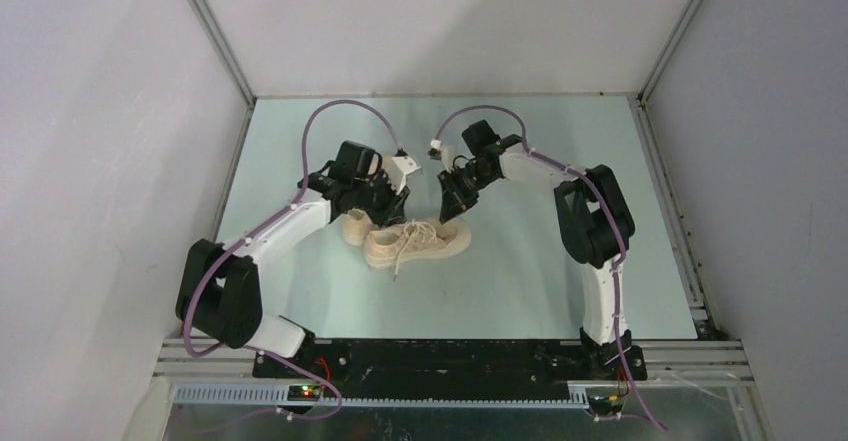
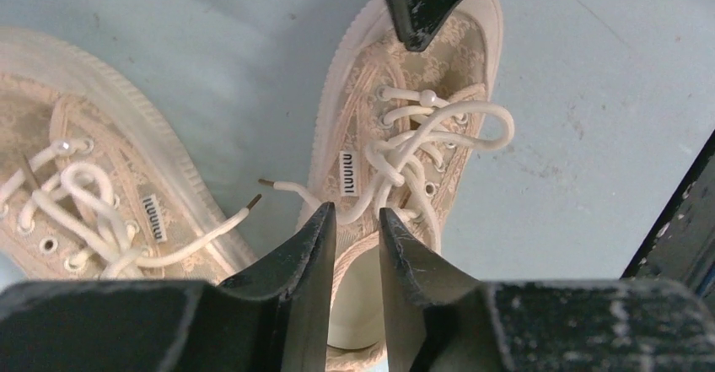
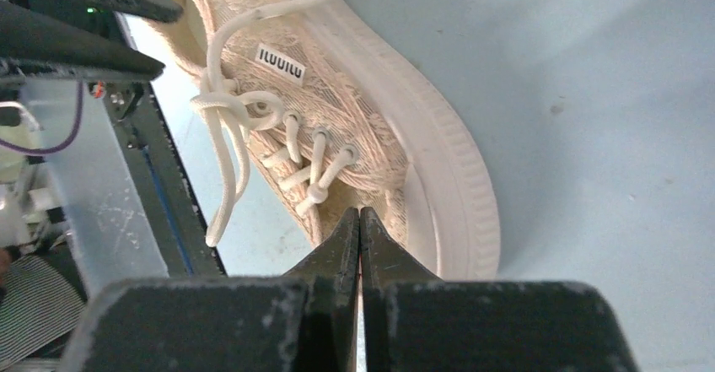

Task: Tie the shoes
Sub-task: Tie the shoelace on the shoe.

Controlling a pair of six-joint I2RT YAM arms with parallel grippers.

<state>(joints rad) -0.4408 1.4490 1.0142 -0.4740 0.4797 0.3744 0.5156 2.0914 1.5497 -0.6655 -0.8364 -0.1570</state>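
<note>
Lying side by side near the middle of the table (image 1: pixel 560 281), slightly toward its left edge, the shoes (image 1: pixel 400 241) sit directly below both arms. The left gripper (image 2: pixel 356 218) hangs over the nearer shoe (image 2: pixel 451 77) with its fingers parted and nothing visibly between them. The right gripper (image 3: pixel 360 213) is clenched on nothing, its tip at the toe of that shoe; contact cannot be confirmed.

Hazards from this position:
- The knot (image 2: pixel 389 165) shows only one loop (image 2: pixel 502 127) and looks slack. A pull on the free lace end (image 2: pixel 287 188) would probably undo it.
- Parted fingers lowered without care may pinch the fabric upper together with the lace.
- The shoe looks light and the table smooth. Sideways lace tension may drag the shoe unless the toe is pinned.
- A closed tip pressed on the rounded toe may slide off.

Materials and shapes:
- Uppers: cream woven fabric with a raised pattern.
- Sole rim (image 3: pixel 459 178): pale rubber, finely ribbed, curved.
- Laces: round off-white cord with brown tips.
- The farther shoe (image 2: pixel 84 161) matches, and its laces are bunched loosely over the tongue.
</note>
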